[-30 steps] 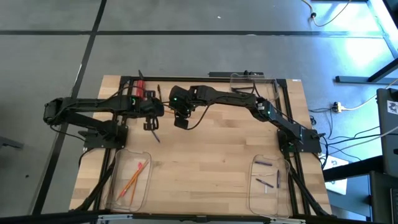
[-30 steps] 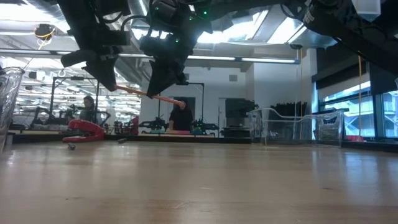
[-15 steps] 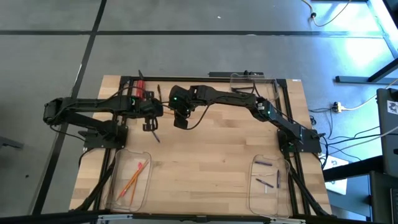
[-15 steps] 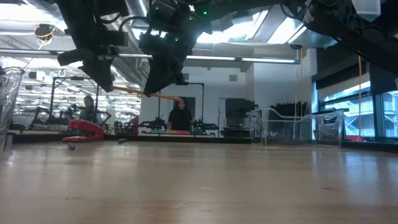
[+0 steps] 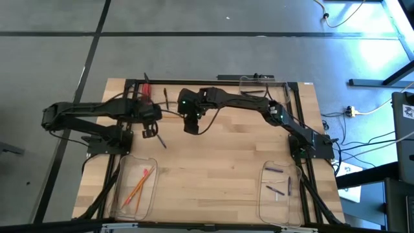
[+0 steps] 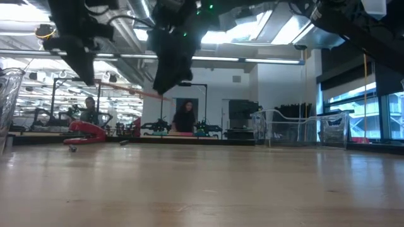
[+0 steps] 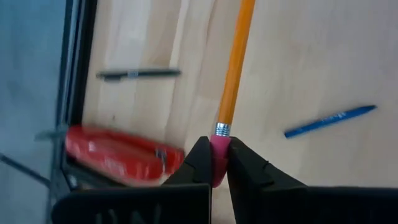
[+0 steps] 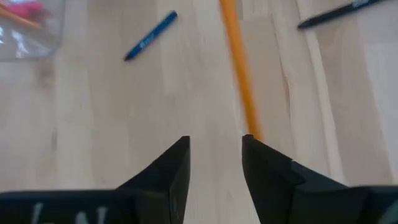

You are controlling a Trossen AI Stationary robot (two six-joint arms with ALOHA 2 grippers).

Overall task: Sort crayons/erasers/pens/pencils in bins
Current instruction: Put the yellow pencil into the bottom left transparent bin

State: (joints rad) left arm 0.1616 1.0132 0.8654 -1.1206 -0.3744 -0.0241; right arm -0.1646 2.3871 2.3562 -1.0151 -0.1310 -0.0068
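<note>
Clear bin (image 5: 132,188) holds pencils (image 5: 138,184); left fingers (image 7: 214,163) pinch pencil (image 7: 235,68); right fingers (image 8: 214,165) apart

Right pincer (image 8: 214,163) released pencil (image 7: 234,71); left pincer (image 7: 216,163) withdrew.

3 bins (image 5: 132,188), 3 crayons (image 5: 277,189).

The pencil (image 7: 235,68) runs off the left wrist picture's edge, its tip unseen, and its pink eraser end is half buried between the left gripper (image 7: 216,163) fingers. Beside the pencil, the red stapler (image 7: 115,152) is blurred. In the right wrist view the pencil (image 8: 239,68) is smeared, both ends cut off. From above it (image 5: 170,117) shows only as a thin sliver
</note>
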